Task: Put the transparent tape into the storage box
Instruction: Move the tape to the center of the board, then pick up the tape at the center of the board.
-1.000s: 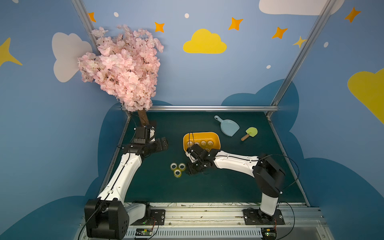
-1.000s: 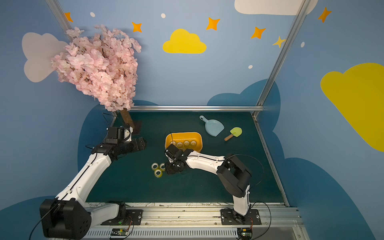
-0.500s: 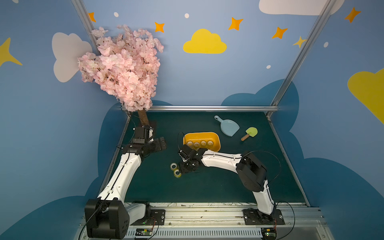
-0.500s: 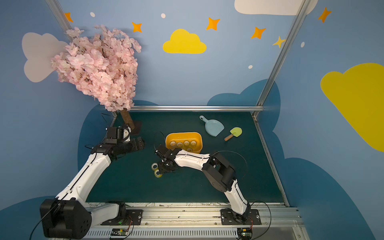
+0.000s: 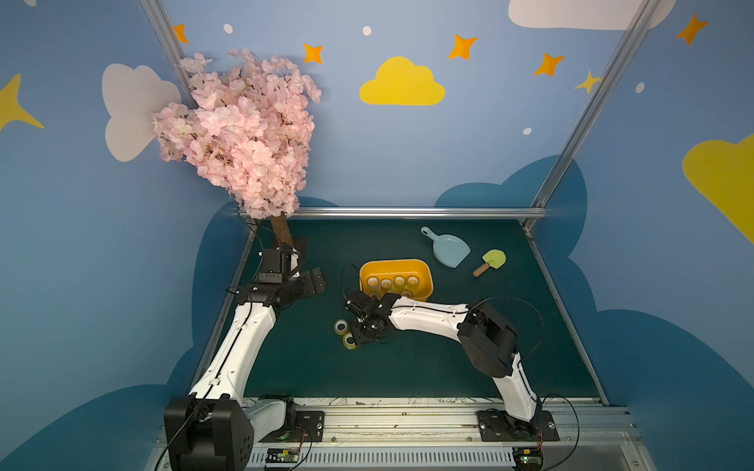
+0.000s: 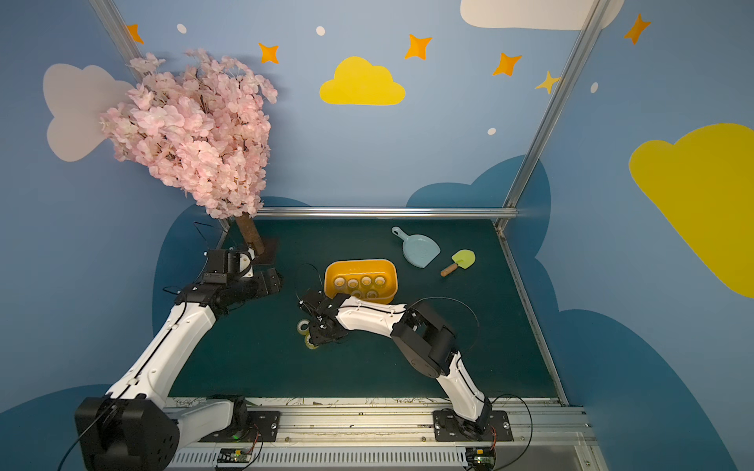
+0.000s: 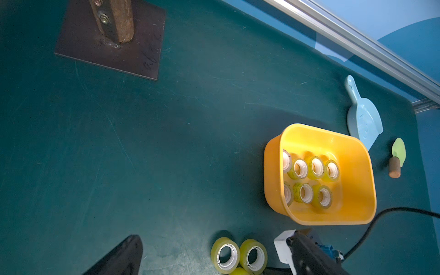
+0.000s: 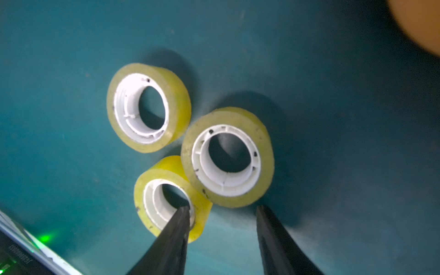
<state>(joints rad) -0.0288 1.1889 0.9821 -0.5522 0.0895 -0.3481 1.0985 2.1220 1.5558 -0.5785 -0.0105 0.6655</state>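
Note:
Three yellowish transparent tape rolls with white cores lie close together on the green mat: one (image 8: 177, 95), a second (image 8: 266, 154) and a third (image 8: 171, 166). My right gripper (image 8: 222, 209) hangs just over them, open. One fingertip (image 8: 184, 212) sits at the core hole of the third roll and the other stands outside it. In both top views the right gripper (image 5: 361, 322) covers part of the group (image 6: 302, 326). The orange-yellow storage box (image 5: 393, 262) stands just behind, with several rolls (image 7: 316, 166) inside. My left gripper (image 5: 315, 281) hovers open and empty to the left.
A pale blue dustpan (image 5: 446, 248) and a green toy shovel (image 5: 491, 261) lie at the back right. The pink blossom tree (image 5: 245, 138) stands on a dark base plate (image 7: 112, 45) at the back left. An aluminium rail (image 5: 391, 212) borders the mat's far edge.
My right arm has swung left from beside the storage box to above the loose rolls, and now hides one of them in the top views. The left arm has barely moved.

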